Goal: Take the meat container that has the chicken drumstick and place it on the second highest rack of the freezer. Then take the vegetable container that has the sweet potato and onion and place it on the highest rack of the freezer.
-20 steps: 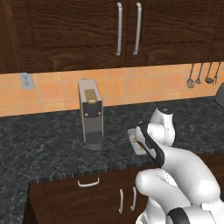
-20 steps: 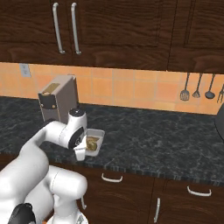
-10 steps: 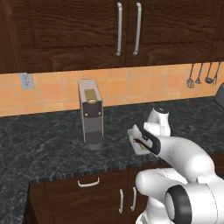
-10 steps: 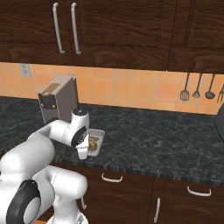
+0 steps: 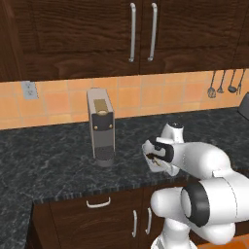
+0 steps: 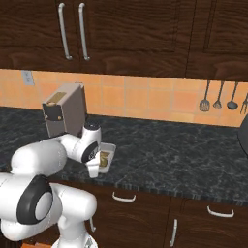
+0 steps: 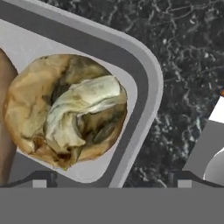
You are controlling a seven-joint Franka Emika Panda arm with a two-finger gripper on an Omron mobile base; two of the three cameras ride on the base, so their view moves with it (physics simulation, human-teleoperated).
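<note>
The pincer (image 7: 109, 180) is right down over a small grey tray (image 7: 146, 83) near the front edge of the dark stone surface (image 5: 53, 160). Its two tips straddle the tray's corner rim, one inside and one outside on the stone. They look fairly wide apart, but I can't tell whether they're actually pinching the rim.

Inside the tray is a round yellowish-olive ball with a papery pale patch, which I'd call the onion (image 7: 65, 109). A tan sliver at the left edge of the hand view is likely the sweet potato (image 7: 5, 113). So this reads as the veg tray, not the drumstick one. That's the worry: the meat one is meant to go first.

Other risks: gripping just a corner could let the tray tip and roll the onion out. The coffee machine (image 5: 100, 127) stands near on the surface, so a wide swing could clip it.

From the base views the arm covers most of the tray (image 6: 107, 157), so its contents are just a brownish blur.
</note>
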